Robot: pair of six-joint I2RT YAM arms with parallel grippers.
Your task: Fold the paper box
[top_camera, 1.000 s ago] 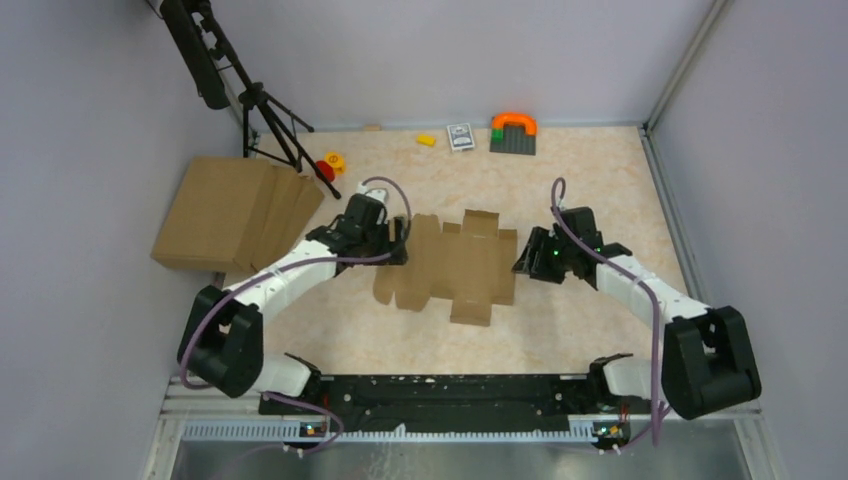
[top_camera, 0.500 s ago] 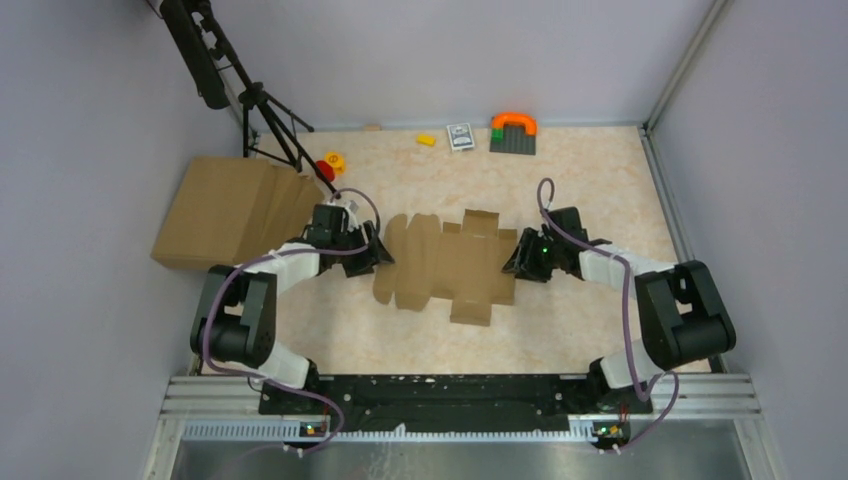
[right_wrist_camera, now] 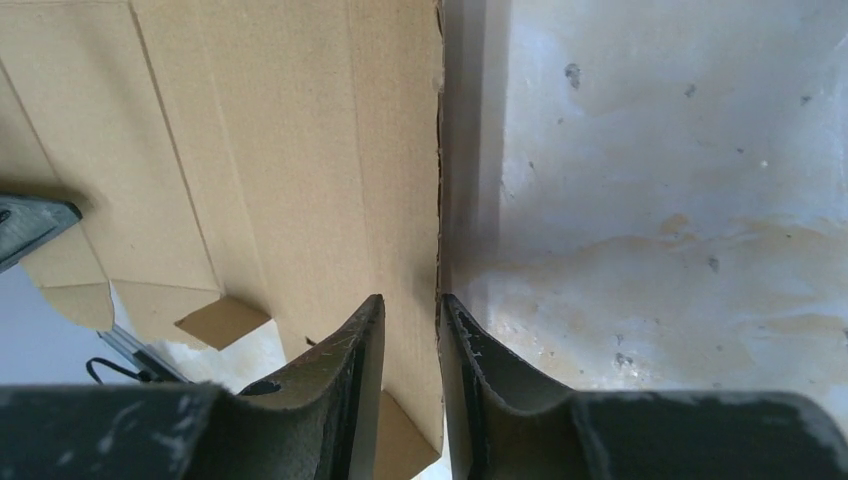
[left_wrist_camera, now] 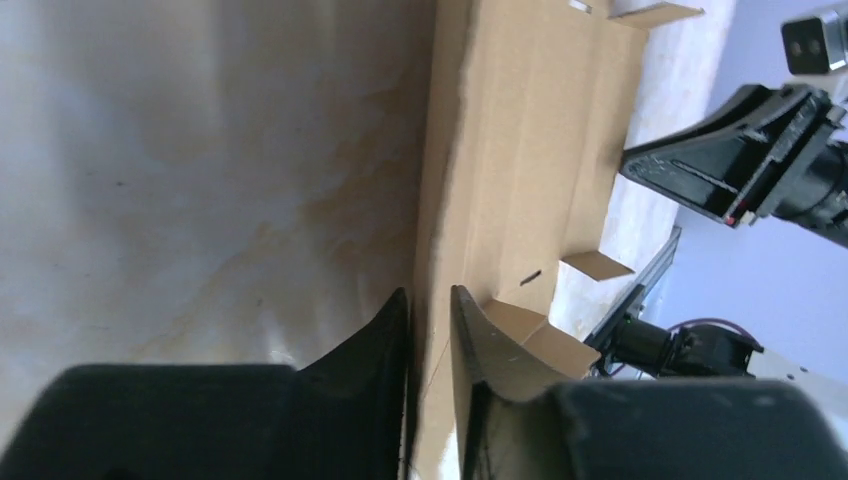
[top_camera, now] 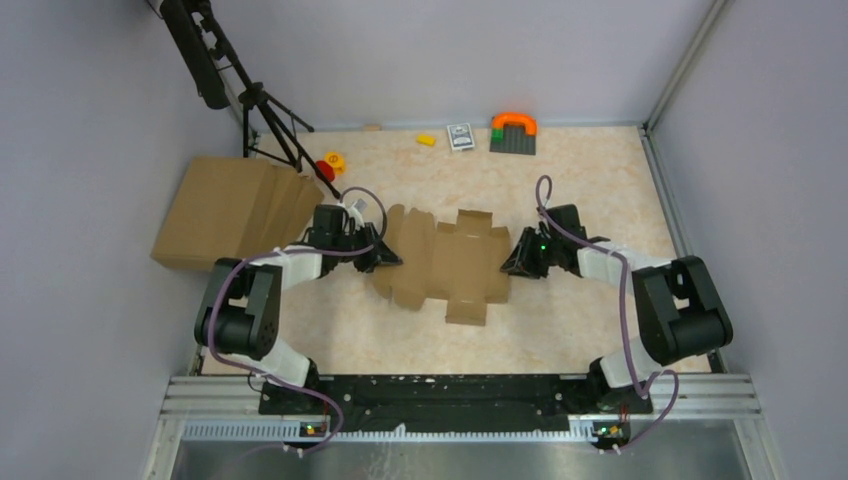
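Observation:
The paper box (top_camera: 445, 265) is a flat brown die-cut sheet with flaps and tabs, lying in the middle of the table. My left gripper (top_camera: 392, 260) is low at its left edge. In the left wrist view the jaws (left_wrist_camera: 428, 292) straddle that edge of the box (left_wrist_camera: 530, 150), and a narrow gap still shows. My right gripper (top_camera: 508, 265) is low at the right edge. Its jaws (right_wrist_camera: 411, 298) straddle the sheet (right_wrist_camera: 250, 150) in the same way, also with a slim gap. The left flap looks slightly raised.
A pile of flat cardboard (top_camera: 235, 210) lies at the left, beside a black tripod (top_camera: 270, 120). Red and yellow toys (top_camera: 328, 165), a yellow block (top_camera: 427, 139), a card deck (top_camera: 460, 135) and a grey base with an orange arch (top_camera: 513, 133) sit along the back wall.
Both arms dropped low and slid their fingers onto the box's left and right edges. Both pairs of jaws narrowed. The box shifted slightly left and its left flap rose.

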